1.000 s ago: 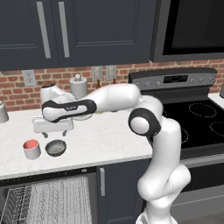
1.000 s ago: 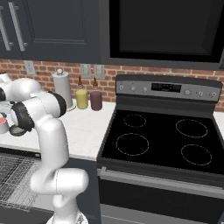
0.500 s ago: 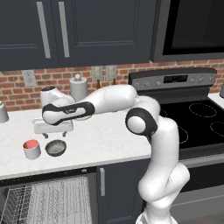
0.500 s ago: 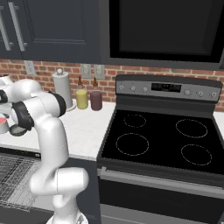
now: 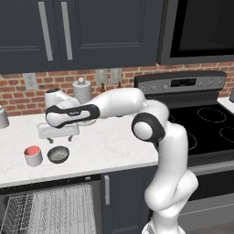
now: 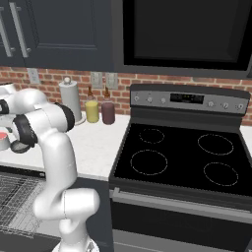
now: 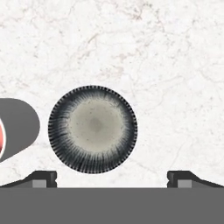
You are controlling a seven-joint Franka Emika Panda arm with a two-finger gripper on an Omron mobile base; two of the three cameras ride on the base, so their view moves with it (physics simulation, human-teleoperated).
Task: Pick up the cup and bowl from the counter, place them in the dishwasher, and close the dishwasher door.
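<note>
The cup, short and white-grey with a red inside, stands on the white counter near its front edge. Just to its right sits the bowl, small, round and grey. My gripper hangs open a little above and behind the bowl, pointing down, with nothing between its fingers. In the hand view the bowl lies between the fingertips, left of centre, and the cup is at the left edge. Below the counter the dishwasher stands open, its wire rack showing.
A grey paper-towel canister, a yellow jar and a maroon jar stand at the brick back wall. The black stovetop lies to the right. Another grey canister is at the far left.
The hand has shifted slightly to the right while staying open. The cup and bowl have not moved.
</note>
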